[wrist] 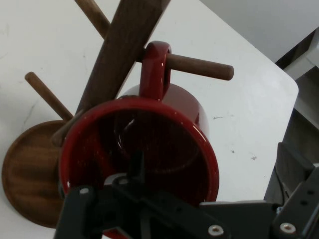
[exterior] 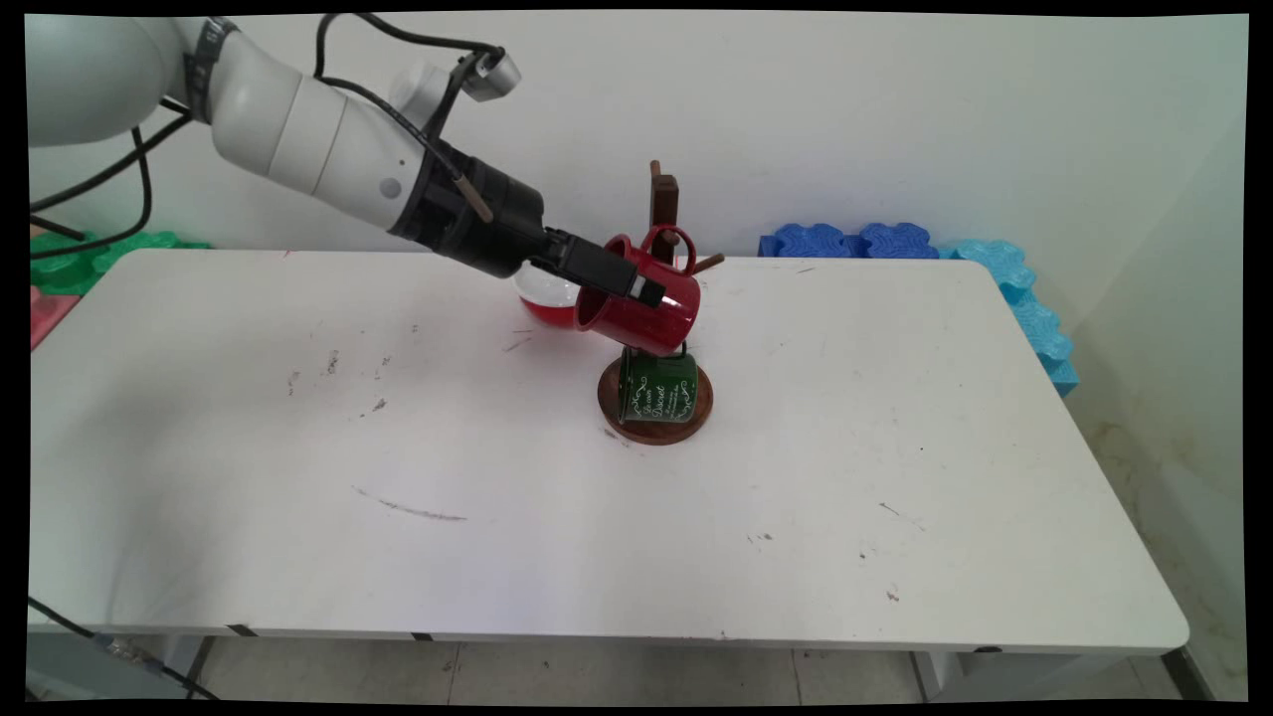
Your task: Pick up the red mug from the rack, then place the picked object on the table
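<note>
one black gripper (exterior: 629,282) is clamped on the rim of one red mug (exterior: 651,303), one finger inside the mouth and one outside; the mug lies tilted on its side in the air by the table's (exterior: 298,557) far edge, near the middle, its handle (wrist: 155,69) looped over a peg (wrist: 199,66) of the one wooden mug tree (exterior: 663,204). one dark green mug (exterior: 657,387) hangs lower on the tree above its round base (exterior: 654,430); its white lettering is too small to read. one red and white bowl (exterior: 542,295) sits behind the gripper, mostly hidden. the hand view shows three pegs.
</note>
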